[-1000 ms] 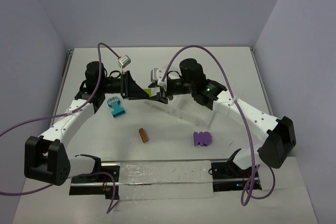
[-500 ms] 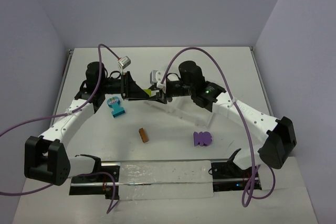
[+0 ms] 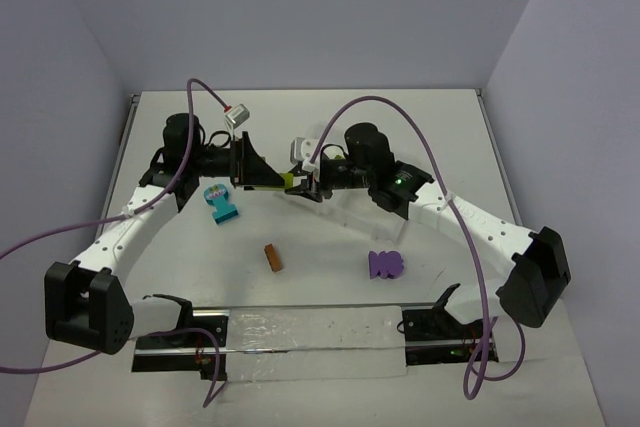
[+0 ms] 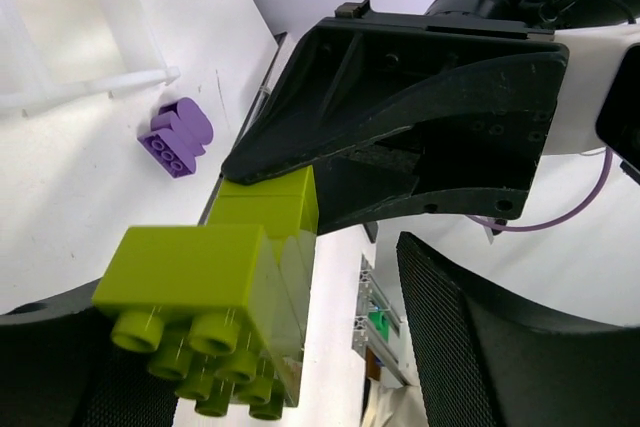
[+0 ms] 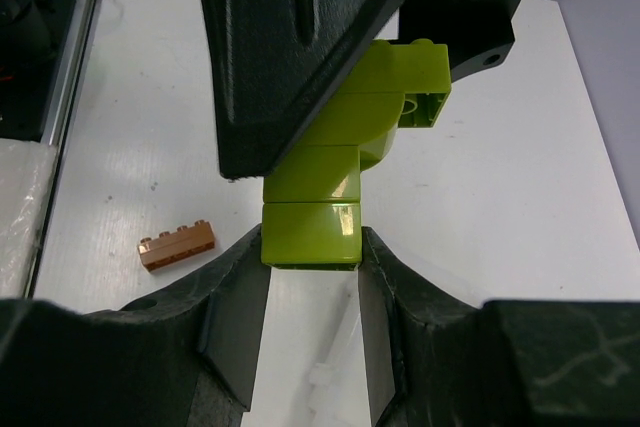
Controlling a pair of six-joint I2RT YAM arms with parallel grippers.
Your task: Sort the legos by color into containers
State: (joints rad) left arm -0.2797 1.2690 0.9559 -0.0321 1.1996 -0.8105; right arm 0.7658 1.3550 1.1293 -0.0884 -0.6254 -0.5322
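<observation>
Right claw (image 5: 310,272) pinches a glossy, studded lime-green lego clump (image 5: 345,127); left claw (image 4: 255,332) gapes open around it.

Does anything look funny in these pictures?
Yes. The lime green lego clump hangs in the air between both hands. The right hand pinches one end; the left hand sits around the other end, with a gap beside one finger. One brick of the clump sticks out sideways, so it looks crooked.
</observation>
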